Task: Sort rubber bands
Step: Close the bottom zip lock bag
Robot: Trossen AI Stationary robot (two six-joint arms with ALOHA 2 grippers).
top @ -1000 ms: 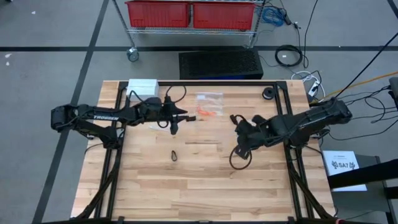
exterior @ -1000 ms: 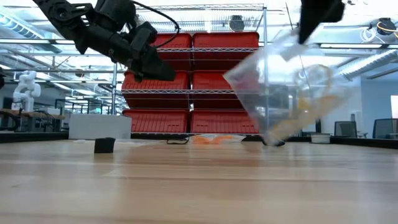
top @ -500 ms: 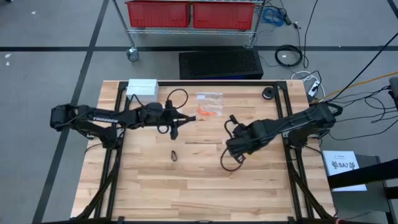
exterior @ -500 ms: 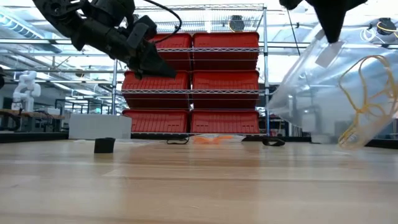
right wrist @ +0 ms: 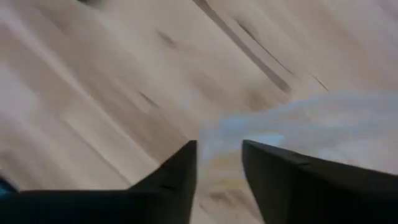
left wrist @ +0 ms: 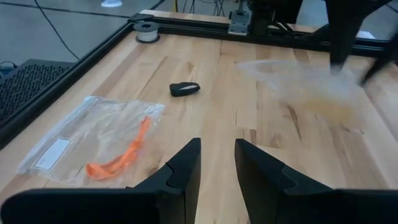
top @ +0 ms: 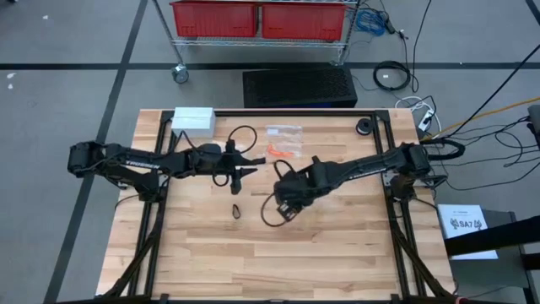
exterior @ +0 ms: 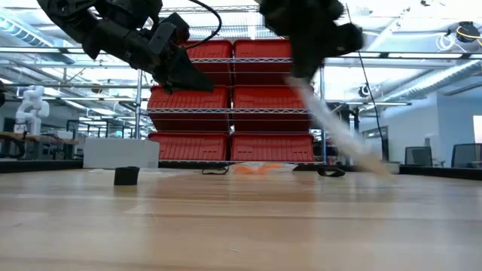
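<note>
Clutter first, from my overhead feed: a white box sits at the table's eleven o'clock corner, a small black roll at one o'clock, and a clear bag holding orange rubber bands lies flat near twelve, the bands' long axis running roughly nine-to-three. A black rubber band lies alone near centre, its long axis twelve-to-six, just at six o'clock from the left gripper. That arm reaches in from nine o'clock, stretched low and nearly straight. The right arm crosses from three o'clock past centre, its gripper opening and letting go of a second clear bag that hangs toward seven o'clock. In the low feed I see the left gripper raised and angled down, and the right gripper high with the streaked bag trailing down toward four o'clock. My left wrist feed shows its fingers parted with nothing between them, the orange bands in their bag ahead and a black block beyond. On the right wrist feed the fingers stand a little apart, letting go of the film of the bag, tan bands inside only a blur.
</note>
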